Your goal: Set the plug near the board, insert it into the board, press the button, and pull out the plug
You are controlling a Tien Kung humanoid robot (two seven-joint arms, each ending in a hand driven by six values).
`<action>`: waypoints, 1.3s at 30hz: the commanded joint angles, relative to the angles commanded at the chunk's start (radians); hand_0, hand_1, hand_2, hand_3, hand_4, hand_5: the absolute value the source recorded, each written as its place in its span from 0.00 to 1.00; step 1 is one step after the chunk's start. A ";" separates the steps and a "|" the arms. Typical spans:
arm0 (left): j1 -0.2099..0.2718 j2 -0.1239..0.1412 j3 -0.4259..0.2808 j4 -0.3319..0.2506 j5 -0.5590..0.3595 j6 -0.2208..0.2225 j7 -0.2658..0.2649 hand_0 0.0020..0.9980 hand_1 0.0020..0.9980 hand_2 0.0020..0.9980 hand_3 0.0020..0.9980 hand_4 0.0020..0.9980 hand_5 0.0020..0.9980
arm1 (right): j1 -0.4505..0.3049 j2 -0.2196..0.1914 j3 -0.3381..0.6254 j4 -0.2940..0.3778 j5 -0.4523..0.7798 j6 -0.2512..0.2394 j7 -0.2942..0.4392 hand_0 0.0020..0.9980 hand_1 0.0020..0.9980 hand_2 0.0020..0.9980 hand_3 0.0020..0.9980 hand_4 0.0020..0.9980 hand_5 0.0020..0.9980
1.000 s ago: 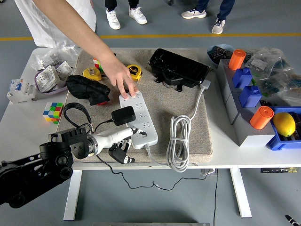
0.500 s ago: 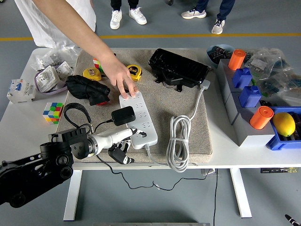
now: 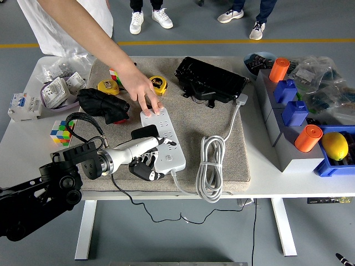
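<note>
A white power strip (image 3: 173, 151) lies on the beige mat (image 3: 222, 116). A black plug (image 3: 142, 133) sits in the strip's left side, and its black cable (image 3: 83, 124) loops off to the left. My left hand (image 3: 151, 157) has come in from the lower left beside the plug. One pale finger (image 3: 158, 142) stretches over the strip just right of the plug, while the other fingers curl under at the strip's near left edge. A person's hand (image 3: 143, 91) reaches from the far side and presses down the strip's far end.
The strip's coiled white cable (image 3: 209, 166) lies to its right. A black case (image 3: 211, 80), a yellow tape measure (image 3: 159, 84) and a black bundle (image 3: 102, 105) sit further back. A colour cube (image 3: 61, 132) is at the left. Grey bins (image 3: 277, 127) line the right.
My left hand rose from the near edge and moved forward and right, now reaching over the strip beside the plug. The person's hand stayed in place.
</note>
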 joint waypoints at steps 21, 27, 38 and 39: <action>0.009 -0.084 -0.044 0.225 0.137 0.329 -0.278 0.77 0.77 0.77 0.79 1.00 0.47 | 0.006 -0.006 -0.026 -0.002 0.007 0.001 0.000 0.61 0.63 0.63 0.55 1.00 0.45; 0.005 -0.094 -0.043 0.271 0.235 0.321 -0.231 0.77 0.78 0.79 0.80 1.00 0.45 | 0.004 -0.010 -0.031 0.000 0.008 0.000 0.000 0.61 0.63 0.63 0.55 1.00 0.45; -0.004 -0.112 -0.038 0.348 0.271 0.333 -0.185 0.69 0.69 0.72 0.77 1.00 0.47 | 0.001 -0.011 -0.030 0.002 0.007 0.000 0.000 0.61 0.63 0.63 0.55 1.00 0.45; -0.006 -0.113 -0.039 0.355 0.270 0.333 -0.179 0.69 0.69 0.72 0.77 1.00 0.47 | 0.001 -0.011 -0.030 0.002 0.007 0.000 0.000 0.61 0.63 0.63 0.55 1.00 0.45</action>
